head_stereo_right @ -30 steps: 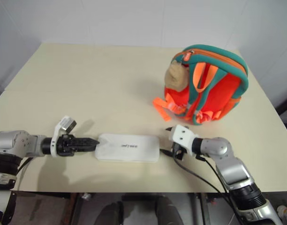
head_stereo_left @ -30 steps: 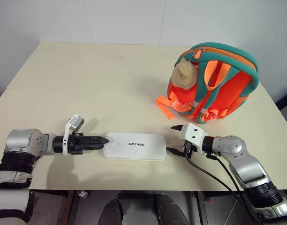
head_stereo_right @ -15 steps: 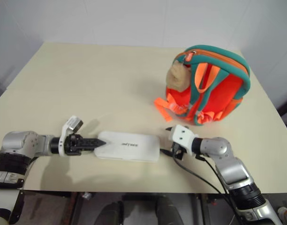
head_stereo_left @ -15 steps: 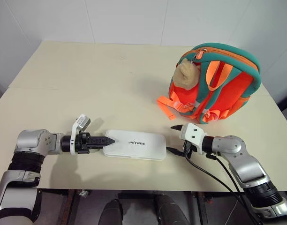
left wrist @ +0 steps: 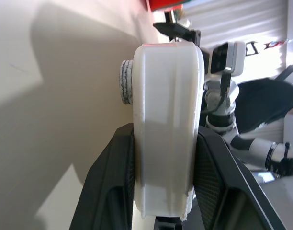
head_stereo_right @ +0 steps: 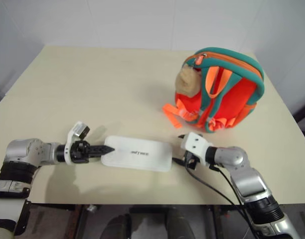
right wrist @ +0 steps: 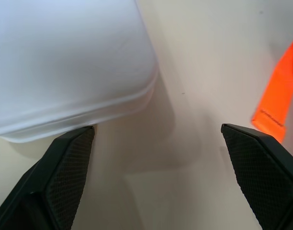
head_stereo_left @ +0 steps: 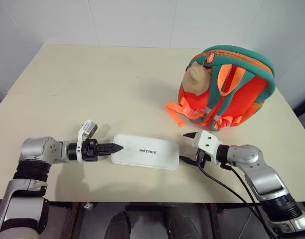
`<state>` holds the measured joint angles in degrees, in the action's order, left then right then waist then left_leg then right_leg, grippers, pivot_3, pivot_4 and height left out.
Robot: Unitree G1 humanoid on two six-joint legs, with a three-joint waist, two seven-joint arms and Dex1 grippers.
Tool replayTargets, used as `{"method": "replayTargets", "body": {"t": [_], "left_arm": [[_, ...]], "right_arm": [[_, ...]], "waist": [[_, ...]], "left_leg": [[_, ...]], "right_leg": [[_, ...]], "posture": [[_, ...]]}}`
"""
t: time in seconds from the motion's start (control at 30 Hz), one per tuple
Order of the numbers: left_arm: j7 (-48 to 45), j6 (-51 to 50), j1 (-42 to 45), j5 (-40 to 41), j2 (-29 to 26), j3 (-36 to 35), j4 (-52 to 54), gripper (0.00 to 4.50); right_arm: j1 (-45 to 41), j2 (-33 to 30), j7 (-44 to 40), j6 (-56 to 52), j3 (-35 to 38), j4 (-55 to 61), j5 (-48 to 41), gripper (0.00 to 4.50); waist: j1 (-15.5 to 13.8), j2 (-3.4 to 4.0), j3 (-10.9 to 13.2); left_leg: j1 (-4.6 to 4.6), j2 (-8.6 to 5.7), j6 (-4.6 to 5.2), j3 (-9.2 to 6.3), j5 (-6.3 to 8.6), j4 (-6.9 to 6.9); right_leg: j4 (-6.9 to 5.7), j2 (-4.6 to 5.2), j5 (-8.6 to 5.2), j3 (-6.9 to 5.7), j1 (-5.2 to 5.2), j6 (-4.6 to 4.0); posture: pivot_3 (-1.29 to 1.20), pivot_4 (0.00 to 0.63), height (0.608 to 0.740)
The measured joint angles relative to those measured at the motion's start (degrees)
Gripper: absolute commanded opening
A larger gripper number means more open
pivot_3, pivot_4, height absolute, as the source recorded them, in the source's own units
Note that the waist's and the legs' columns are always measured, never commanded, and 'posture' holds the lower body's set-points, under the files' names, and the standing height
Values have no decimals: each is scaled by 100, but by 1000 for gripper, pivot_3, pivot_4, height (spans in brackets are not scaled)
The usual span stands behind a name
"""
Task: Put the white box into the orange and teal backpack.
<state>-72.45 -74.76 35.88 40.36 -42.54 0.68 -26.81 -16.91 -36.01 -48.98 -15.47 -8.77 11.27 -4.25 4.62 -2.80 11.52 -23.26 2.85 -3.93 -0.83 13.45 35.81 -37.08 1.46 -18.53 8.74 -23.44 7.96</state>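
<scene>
The left gripper [head_stereo_left: 116,147] clamps the white box's [head_stereo_left: 146,158] left end on the table [head_stereo_left: 117,84] — the right gripper [head_stereo_left: 188,147] stands wide open at its right end.

Left gripper [left wrist: 163,191] fingers [left wrist: 113,191] clamp the white box [left wrist: 165,124] (edge-on).

The box [head_stereo_left: 146,158] carries dark lettering on its top. It reads "UNITREE". No other text is legible.

One white box [head_stereo_left: 145,157] lay on one worktop [head_stereo_left: 92,89]. One orange and teal backpack [head_stereo_left: 227,89] stood there, bearing one tan plush charm [head_stereo_left: 196,79]. Two tools showed: left tool [head_stereo_left: 114,147], right tool [head_stereo_left: 188,147].
</scene>
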Motion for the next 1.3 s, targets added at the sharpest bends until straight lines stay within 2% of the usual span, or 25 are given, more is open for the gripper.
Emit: {"method": "replayTargets", "body": {"t": [0.3, 0.43, 0.57, 0.67, 0.87, 1.07, 1.3], "left_arm": [[762, -692, -142, 600, 485, -1561, 69, 1287], [1311, -1153, -439, 1005, 838, -2369, 481, 1287], [1897, -1527, -646, 1318, 1148, -3110, 937, 1286], [2319, -1691, -727, 1523, 1395, -3564, 1216, 1285], [3102, -1753, -889, 2012, 1714, -3937, 1582, 1284], [3690, -1767, -1115, 2463, 1798, -4234, 1825, 1284], [4251, -1763, -1455, 2992, 1954, -4515, 2156, 1284]], "right_arm": [[651, 434, 538, -629, 1056, 1031, -1039, 4500], [1063, 535, 827, -1040, 1944, 1572, -1808, 4500], [1117, 532, 1064, -1182, 2646, 1572, -2244, 4500], [918, 486, 1125, -1190, 2944, 1162, -2404, 4500], [-42, 303, 880, -1011, 2986, -374, -2456, 4500], [-1144, 299, 453, -651, 2659, -1764, -2399, 4500], [-1783, 301, -192, -623, 2267, -2349, -2493, 4500]], "waist": [[-24, 0, 0], [-23, 0, 0], [-7, 0, 0], [4, 0, 0], [29, 0, 0], [31, 1, 1], [28, 2, 1]], "left_leg": [[-4, 0, 0, -8, 0, -4], [-2, 0, -1, -10, 0, -3], [4, 0, -2, -10, 0, 5], [5, -1, -2, -9, 0, 14], [8, -3, 1, -1, -2, 13], [4, -2, -1, -2, 0, 6], [2, -2, -4, -2, 1, 1]], "right_leg": [[-1, 2, 0, -5, 1, 2], [-3, 3, 0, -5, 4, 2], [-5, 3, 3, -4, 8, 5], [-2, 3, 7, -2, 15, 10], [12, 4, 18, 6, 20, 19], [17, 4, 17, 6, 14, 20], [24, 5, 17, 5, 14, 21]], "posture": [[0, 150, 740], [0, 150, 740], [0, 150, 740], [0, 150, 740], [0, 150, 740], [0, 150, 740], [0, 150, 740]]}}
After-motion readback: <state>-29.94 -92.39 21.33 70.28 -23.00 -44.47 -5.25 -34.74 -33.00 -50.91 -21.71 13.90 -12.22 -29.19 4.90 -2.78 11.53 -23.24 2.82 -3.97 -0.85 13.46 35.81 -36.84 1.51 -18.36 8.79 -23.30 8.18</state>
